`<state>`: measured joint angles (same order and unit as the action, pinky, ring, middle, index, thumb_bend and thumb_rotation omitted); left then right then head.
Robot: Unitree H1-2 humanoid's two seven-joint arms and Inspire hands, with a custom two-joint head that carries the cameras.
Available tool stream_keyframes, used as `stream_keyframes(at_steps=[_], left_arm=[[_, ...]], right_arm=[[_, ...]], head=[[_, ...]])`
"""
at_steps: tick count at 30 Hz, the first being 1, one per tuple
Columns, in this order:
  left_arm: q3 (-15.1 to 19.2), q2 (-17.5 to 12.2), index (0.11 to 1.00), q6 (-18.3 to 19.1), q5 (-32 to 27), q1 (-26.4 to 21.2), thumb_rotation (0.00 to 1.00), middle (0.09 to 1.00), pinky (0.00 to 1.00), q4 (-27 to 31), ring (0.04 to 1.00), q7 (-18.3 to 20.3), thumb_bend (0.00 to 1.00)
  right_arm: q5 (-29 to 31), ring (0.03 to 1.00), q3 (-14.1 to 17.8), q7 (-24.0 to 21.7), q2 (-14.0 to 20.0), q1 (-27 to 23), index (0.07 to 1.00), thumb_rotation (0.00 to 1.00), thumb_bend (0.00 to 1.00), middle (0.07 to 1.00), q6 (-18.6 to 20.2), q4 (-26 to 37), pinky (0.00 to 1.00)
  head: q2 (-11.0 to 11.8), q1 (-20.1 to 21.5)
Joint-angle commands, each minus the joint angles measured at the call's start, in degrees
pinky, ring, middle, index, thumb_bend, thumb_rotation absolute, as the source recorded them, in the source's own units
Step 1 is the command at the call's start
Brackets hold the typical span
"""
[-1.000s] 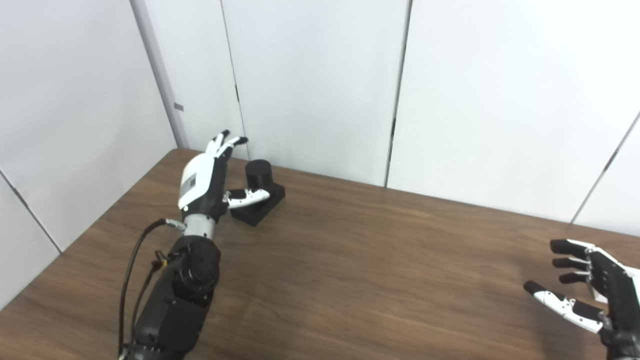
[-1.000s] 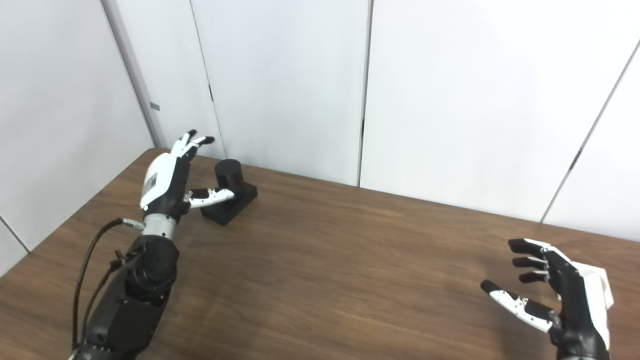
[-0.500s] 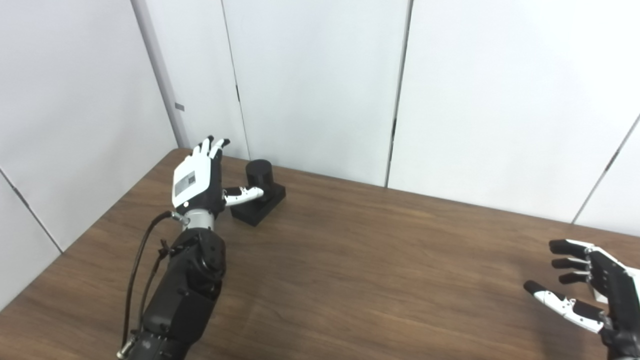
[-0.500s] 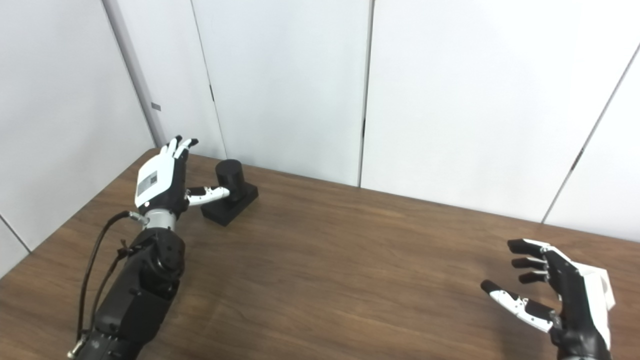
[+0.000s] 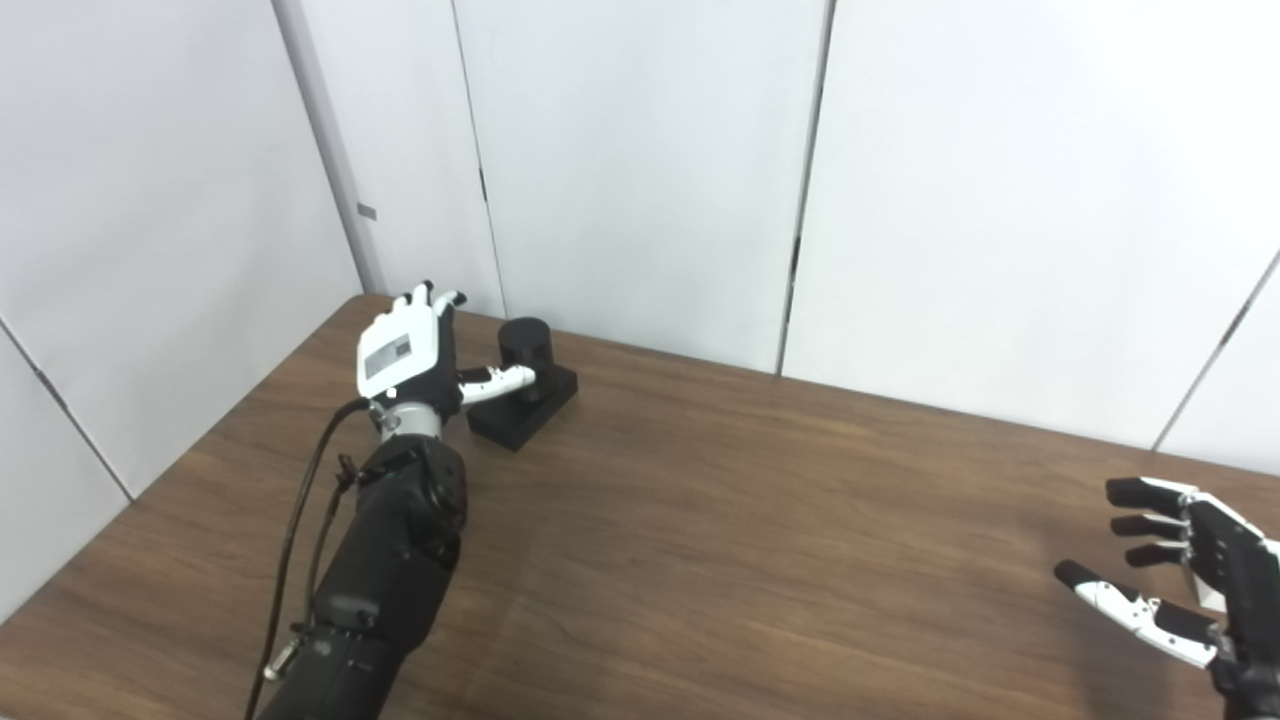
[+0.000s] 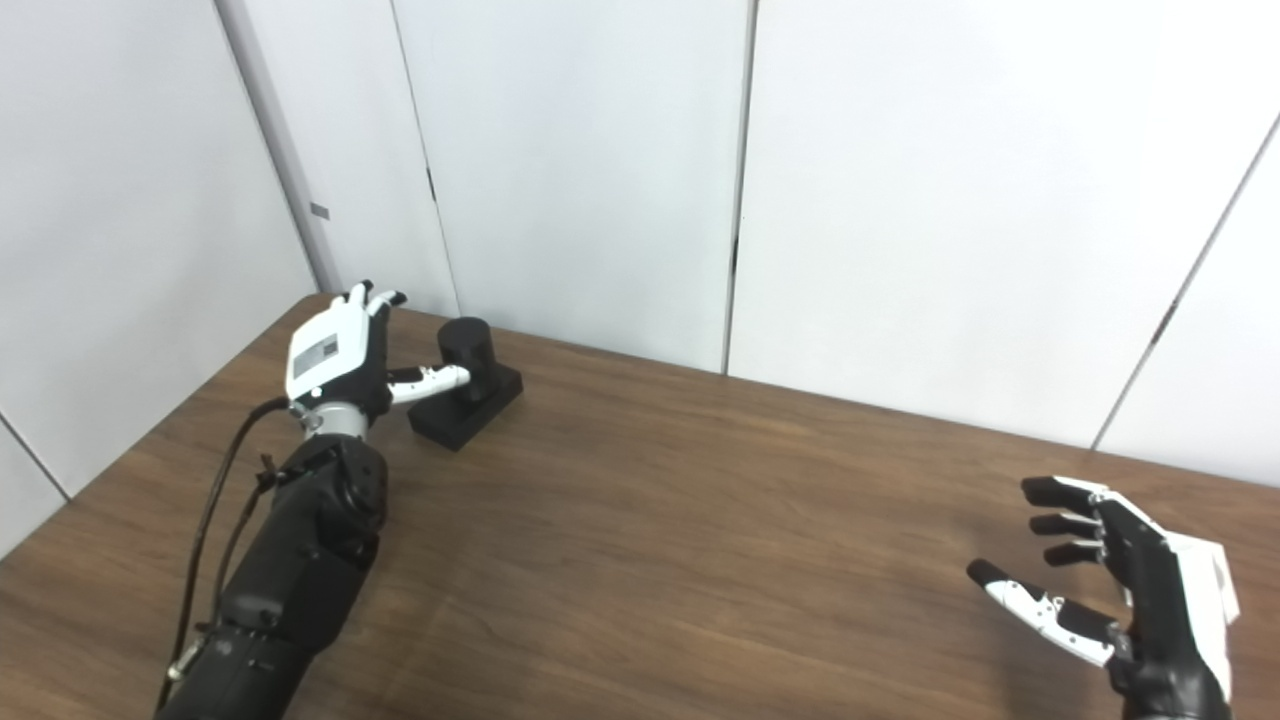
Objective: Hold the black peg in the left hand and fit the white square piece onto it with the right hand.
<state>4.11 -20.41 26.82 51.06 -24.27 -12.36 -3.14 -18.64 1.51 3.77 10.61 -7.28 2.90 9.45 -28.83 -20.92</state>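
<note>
Left hand spread beside the black peg; right hand waiting, holding nothing.

Left eye view: the left hand (image 5: 405, 352) is unclenched at the table's (image 5: 700, 520) far left corner, fingers up, thumb across the front of the black peg (image 5: 524, 346), which stands on its square base; contact is unclear. The right hand (image 5: 1190, 575) is cut by the frame edge.
Right eye view: the right hand shows whole, fingers splayed and empty, above the table's right side, well apart from the peg.

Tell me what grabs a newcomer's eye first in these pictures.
The black peg on its square base near the table's far left corner, with the open left hand beside it, thumb reaching across its front. At the right edge the right hand hovers open over the wooden table.
</note>
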Motion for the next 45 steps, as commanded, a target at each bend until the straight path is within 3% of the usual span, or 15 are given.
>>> stream_keyframes(at_steps=[1,26,34,45], left_arm=[[0.3,-1.1,0.875,0.1,2.2,-3.5,0.60,1.000,1.00,-0.3,1.000,0.0,1.00],[-2.2,0.1,0.846,0.1,4.9,-5.0,0.59,1.000,1.00,-7.8,1.000,1.6,1.00],[-1.3,1.1,0.868,0.1,8.0,-5.3,0.59,1.000,0.97,-9.2,1.000,5.2,1.00],[-1.0,0.7,0.833,0.1,8.3,-4.4,0.54,1.000,1.00,-10.5,1.000,4.8,1.00]], right_arm=[[0.3,0.630,0.5,0.1,0.2,-1.9,0.649,0.00,0.53,0.688,0.0,2.6,0.52],[0.3,0.632,0.5,-0.3,0.2,-1.6,0.648,0.00,0.52,0.698,1.6,4.3,0.51],[0.5,0.635,0.6,-0.3,0.6,-1.4,0.637,0.00,0.52,0.692,1.1,4.4,0.51],[0.3,0.638,1.2,-1.1,0.7,-1.2,0.646,0.00,0.52,0.698,2.4,5.6,0.52]], head=[[-0.3,0.0],[-1.3,0.1],[-1.7,0.2],[-2.5,0.0]])
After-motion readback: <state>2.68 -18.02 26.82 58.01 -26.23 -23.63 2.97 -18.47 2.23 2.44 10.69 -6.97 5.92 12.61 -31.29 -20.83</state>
